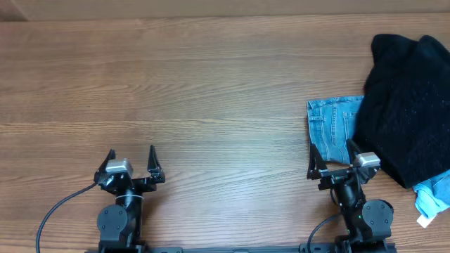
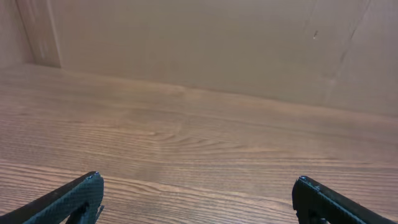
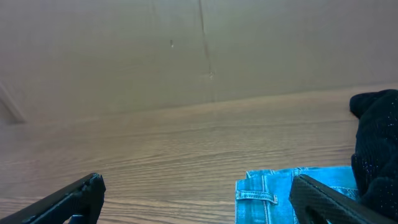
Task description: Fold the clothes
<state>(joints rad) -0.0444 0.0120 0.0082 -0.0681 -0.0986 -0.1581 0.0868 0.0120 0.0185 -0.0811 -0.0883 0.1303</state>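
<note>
A large black fuzzy garment [image 1: 411, 98] lies bunched at the right of the table, on top of light-blue denim [image 1: 330, 126]. In the right wrist view the denim [image 3: 280, 193] lies ahead at lower right with the black garment [image 3: 376, 143] at the right edge. No buttons show. My right gripper [image 1: 330, 160] is open and empty at the front, just before the denim's near edge. My left gripper [image 1: 131, 160] is open and empty at front left, over bare wood, far from the clothes.
A pale-blue piece with a white tag [image 1: 432, 200] pokes out beside the black garment at the far right edge. The wooden table [image 1: 197, 91] runs to a wall at the back [image 2: 199, 43].
</note>
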